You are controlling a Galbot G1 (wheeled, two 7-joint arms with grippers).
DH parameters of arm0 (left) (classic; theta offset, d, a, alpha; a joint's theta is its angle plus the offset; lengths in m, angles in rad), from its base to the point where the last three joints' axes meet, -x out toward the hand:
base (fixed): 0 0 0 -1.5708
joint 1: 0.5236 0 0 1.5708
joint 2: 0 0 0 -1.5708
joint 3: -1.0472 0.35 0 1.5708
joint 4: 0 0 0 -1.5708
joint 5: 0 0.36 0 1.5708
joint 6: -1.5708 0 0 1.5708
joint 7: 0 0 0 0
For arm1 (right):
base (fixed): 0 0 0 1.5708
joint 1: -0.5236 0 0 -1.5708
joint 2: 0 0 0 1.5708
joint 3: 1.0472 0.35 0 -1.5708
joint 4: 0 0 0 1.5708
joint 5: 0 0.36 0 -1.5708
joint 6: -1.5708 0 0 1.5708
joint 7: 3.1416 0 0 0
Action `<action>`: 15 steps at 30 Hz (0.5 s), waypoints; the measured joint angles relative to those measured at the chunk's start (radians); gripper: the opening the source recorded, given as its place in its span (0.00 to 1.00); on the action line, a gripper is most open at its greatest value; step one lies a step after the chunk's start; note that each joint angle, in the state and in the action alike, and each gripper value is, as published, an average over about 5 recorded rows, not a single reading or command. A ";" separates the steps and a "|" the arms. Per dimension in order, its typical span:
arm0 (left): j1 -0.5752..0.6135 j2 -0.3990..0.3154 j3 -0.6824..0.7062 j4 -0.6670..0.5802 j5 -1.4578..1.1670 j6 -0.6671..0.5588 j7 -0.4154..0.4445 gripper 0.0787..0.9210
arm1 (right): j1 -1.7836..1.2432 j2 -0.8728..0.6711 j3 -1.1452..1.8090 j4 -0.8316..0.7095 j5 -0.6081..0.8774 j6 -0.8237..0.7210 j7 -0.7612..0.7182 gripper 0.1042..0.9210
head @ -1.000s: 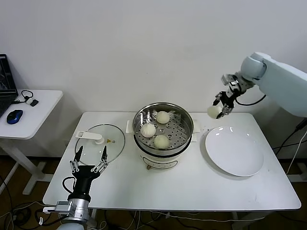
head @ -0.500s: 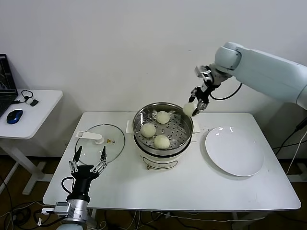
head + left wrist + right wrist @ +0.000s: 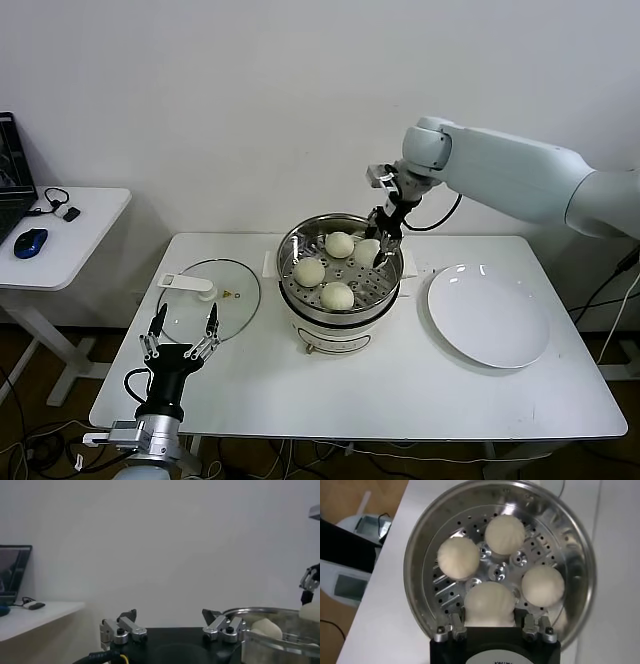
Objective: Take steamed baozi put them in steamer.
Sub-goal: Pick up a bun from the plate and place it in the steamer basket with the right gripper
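Baozi (image 3: 489, 604) sits pinched in the right hand (image 3: 378, 246) over the steamer (image 3: 392, 290), three more inside. Left hand (image 3: 183, 337) idles spread at seven o'clock.

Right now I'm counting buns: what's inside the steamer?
Three baozi lie on the steamer's perforated tray; the right gripper holds a fourth baozi above it. Tray beneath them is covered.

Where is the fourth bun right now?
In the head view the fourth bun is gripped by the right gripper over the right rear of the steamer, beside the three buns already inside.
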 measured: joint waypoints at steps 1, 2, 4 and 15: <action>0.000 0.000 0.000 0.001 0.000 0.000 0.000 0.88 | -0.007 0.004 0.000 -0.005 -0.002 0.001 0.000 0.65; 0.000 0.001 0.000 0.001 -0.001 0.000 0.000 0.88 | -0.013 0.009 0.001 -0.010 -0.005 0.001 0.000 0.65; 0.000 0.001 0.000 0.002 -0.001 0.001 0.000 0.88 | -0.027 0.017 0.003 -0.023 -0.012 0.004 -0.002 0.65; 0.002 0.001 -0.003 0.008 -0.004 0.001 0.000 0.88 | -0.095 0.064 0.031 -0.117 -0.069 0.029 -0.014 0.65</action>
